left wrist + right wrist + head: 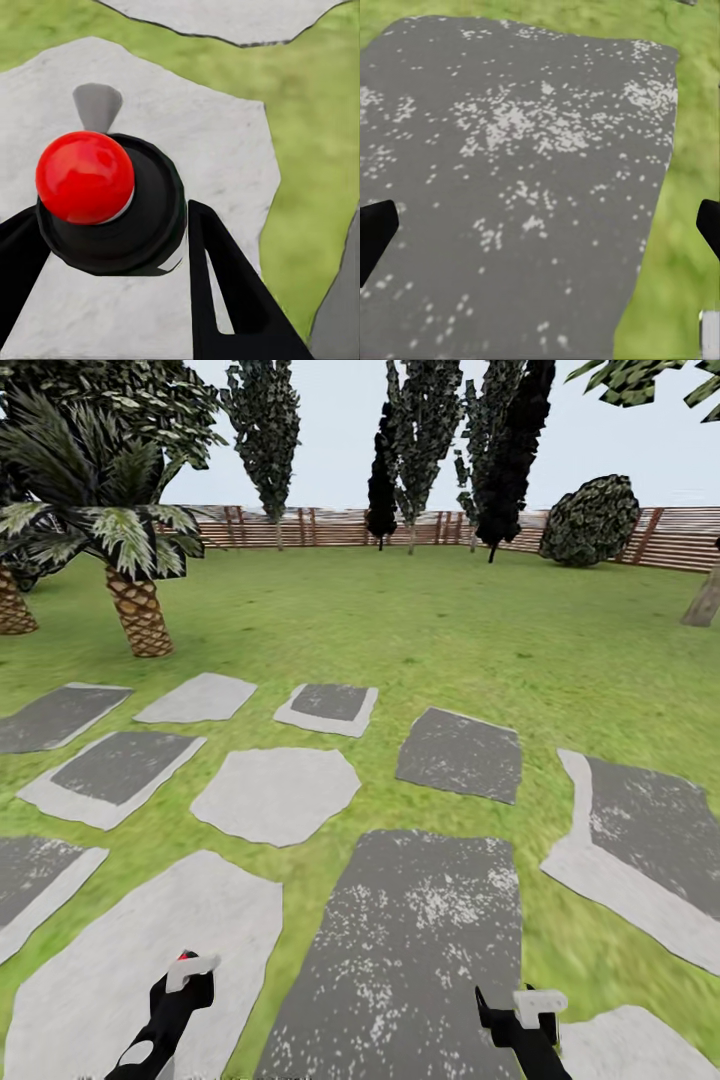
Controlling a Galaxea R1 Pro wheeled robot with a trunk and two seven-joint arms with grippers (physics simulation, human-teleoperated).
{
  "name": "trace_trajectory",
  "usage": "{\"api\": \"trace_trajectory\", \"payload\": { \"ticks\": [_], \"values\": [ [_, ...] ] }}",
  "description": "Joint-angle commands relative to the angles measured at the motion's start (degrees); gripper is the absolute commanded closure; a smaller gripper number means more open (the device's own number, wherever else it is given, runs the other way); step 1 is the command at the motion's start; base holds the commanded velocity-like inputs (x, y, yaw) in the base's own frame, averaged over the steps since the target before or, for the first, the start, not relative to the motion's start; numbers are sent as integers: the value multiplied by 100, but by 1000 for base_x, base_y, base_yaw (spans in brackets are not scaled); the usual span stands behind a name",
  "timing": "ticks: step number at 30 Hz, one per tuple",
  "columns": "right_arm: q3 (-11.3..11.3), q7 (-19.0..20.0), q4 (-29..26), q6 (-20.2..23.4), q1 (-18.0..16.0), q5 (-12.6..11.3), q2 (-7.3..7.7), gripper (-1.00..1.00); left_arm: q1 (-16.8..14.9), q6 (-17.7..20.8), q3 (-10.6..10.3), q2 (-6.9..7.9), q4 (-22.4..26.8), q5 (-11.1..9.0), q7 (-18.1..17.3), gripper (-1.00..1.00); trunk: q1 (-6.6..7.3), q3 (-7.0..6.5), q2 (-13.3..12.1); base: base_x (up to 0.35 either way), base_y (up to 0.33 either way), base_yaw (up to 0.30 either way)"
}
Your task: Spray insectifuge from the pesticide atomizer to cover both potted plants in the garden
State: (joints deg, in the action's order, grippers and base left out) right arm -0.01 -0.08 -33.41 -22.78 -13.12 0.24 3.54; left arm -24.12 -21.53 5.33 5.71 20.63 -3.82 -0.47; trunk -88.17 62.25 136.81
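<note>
Head view looks down over a green lawn (420, 620) set with flat, irregular grey stepping stones (275, 793), some pale and smooth, some dark and speckled white. Ahead of both grippers stand scaly-trunked palms (135, 610), tall dark cypress-like trees (265, 430), a rounded bush (590, 520) and a brown slatted wooden fence (300, 528). At the near edge, the left gripper (190, 972), black with a white tip and a red spot, hangs over a pale stone. The right gripper (535, 1005), black with a white tip, hangs beside a long dark speckled slab (420, 950). From here I cannot tell how wide either one stands.

Left wrist view shows a glossy red ball (85, 177) sitting on a round black cap (127, 217), between the left gripper's two black fingers (225, 292). Whether they press on it I cannot tell. Beneath lies a pale, rough stone edged by grass.

Right wrist view shows the right gripper's black fingertips (375, 229) spread far apart, holding nothing, above the dark slab flecked with white.

No potted plants or slim green spray bottle can be made out among these things.
</note>
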Motion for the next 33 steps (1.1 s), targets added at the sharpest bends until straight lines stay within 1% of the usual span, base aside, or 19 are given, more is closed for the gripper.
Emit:
{"api": "trace_trajectory", "payload": {
  "ticks": [1,15,22,24,25,29,33],
  "values": [
    [0,-1,1,-16,1,3,0,-100,-5,-18,-6,0,-7,-40,-5,100,1,2,2,0,0,272],
    [1,-1,6,-16,0,3,0,-100,-5,-18,-6,-5,-7,-40,-5,100,1,-3,2,0,0,273],
    [2,-1,10,-16,-3,3,-2,-100,4,-18,15,34,-24,-75,-13,100,1,-3,2,0,0,274],
    [5,-1,10,-16,0,3,-2,-100,75,-18,32,50,-3,-95,-14,100,1,-3,2,0,0,274],
    [3,-1,10,-16,-1,3,-2,-100,179,-22,39,58,41,-107,-14,100,1,-3,2,0,0,274],
    [1,-1,12,-16,0,3,-2,-100,430,-24,44,55,236,-103,23,100,1,-3,2,0,0,274],
    [8,-1,33,-16,0,6,-2,-100,489,-28,49,55,269,-95,55,100,1,-3,2,0,0,274]
  ]
}}
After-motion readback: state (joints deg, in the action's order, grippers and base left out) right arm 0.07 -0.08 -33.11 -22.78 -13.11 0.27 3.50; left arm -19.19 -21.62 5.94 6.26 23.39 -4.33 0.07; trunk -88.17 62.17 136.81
